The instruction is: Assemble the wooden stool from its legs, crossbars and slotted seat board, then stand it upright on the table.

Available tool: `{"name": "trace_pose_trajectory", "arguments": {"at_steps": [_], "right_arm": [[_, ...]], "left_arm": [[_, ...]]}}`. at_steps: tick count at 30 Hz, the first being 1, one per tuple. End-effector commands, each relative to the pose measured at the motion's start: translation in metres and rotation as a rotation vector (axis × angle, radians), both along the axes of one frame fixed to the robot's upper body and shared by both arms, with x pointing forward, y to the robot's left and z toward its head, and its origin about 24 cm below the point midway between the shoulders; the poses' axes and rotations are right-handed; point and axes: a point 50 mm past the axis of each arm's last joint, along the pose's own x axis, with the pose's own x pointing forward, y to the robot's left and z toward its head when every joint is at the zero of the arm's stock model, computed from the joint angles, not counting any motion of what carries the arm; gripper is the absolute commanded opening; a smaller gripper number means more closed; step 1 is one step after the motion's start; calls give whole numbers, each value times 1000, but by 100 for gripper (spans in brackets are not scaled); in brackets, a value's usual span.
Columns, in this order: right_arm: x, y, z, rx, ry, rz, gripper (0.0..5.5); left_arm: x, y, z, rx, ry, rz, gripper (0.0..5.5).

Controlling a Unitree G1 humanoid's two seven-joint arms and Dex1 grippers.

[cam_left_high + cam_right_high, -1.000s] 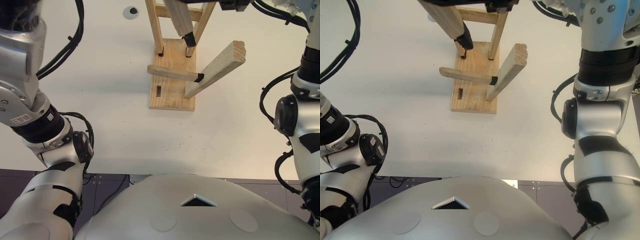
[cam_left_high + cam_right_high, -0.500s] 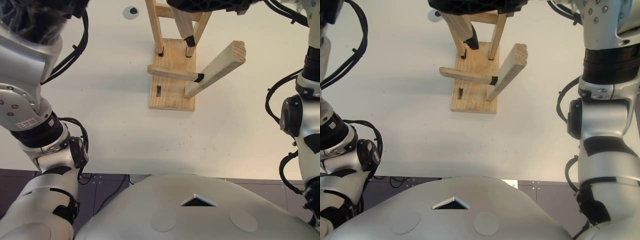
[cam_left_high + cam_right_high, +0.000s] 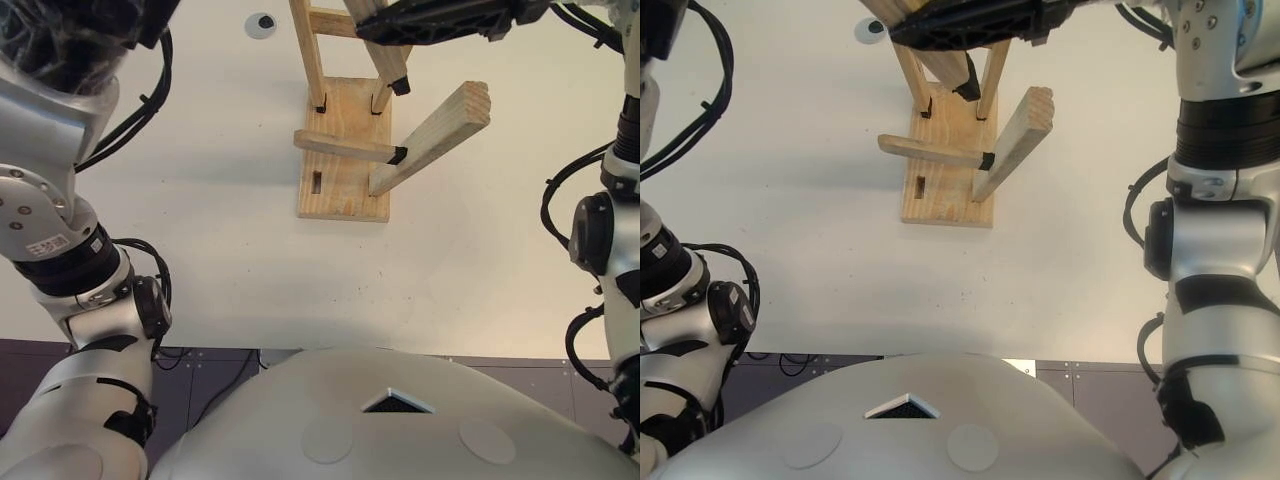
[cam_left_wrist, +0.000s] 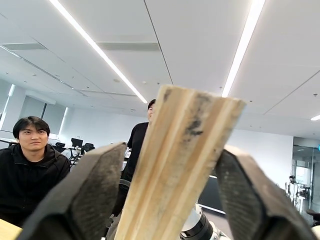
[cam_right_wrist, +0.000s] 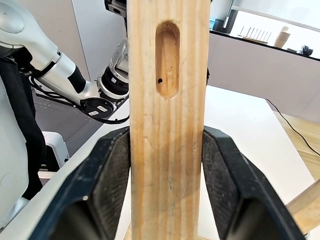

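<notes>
Broadly, the white table (image 3: 230,230) carried the slotted seat board (image 3: 350,198), which lay flat well out in front of me. At its far end a pair of upright legs (image 3: 309,55), joined by a crossbar (image 3: 330,20), stood at the board's far slots and rose out of view. Nearer to me a leaning leg (image 3: 435,135) rested its lower end on the board near the right edge. A second crossbar (image 3: 340,146) jutted from it to the left above the board. My right gripper (image 5: 167,135) had its fingers clamped against both sides of a slotted leg (image 5: 167,200). That leg's black tip (image 3: 400,87) hung by the board's far right corner. My left gripper (image 4: 172,150) had its fingers pressed close on either side of a wooden bar end (image 4: 175,170). I could not tell which part that was.
</notes>
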Motion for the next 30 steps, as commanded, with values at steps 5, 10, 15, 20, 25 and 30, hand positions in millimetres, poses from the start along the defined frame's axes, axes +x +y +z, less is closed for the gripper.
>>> {"name": "trace_pose_trajectory", "arguments": {"at_steps": [5, 10, 15, 20, 25, 30], "right_arm": [[-3, -3, -4, -47, -19, 7, 202], [0, -3, -5, -48, 22, -23, 247], [10, -33, 7, 19, 114, -161, 337], [-4, -83, 14, -1, 254, -181, 366], [-23, -94, -12, -125, 349, -138, 366], [-21, -80, -40, -152, 318, -192, 366]], "left_arm": [[6, 8, -2, -25, -3, 30, 231], [17, 23, 3, -141, -16, 128, 224], [12, 59, 19, -270, -76, 255, 203], [4, 81, 6, -231, -45, 372, 202], [20, 92, -29, -184, 31, 481, 202], [30, 89, -52, -154, 67, 494, 202]]}}
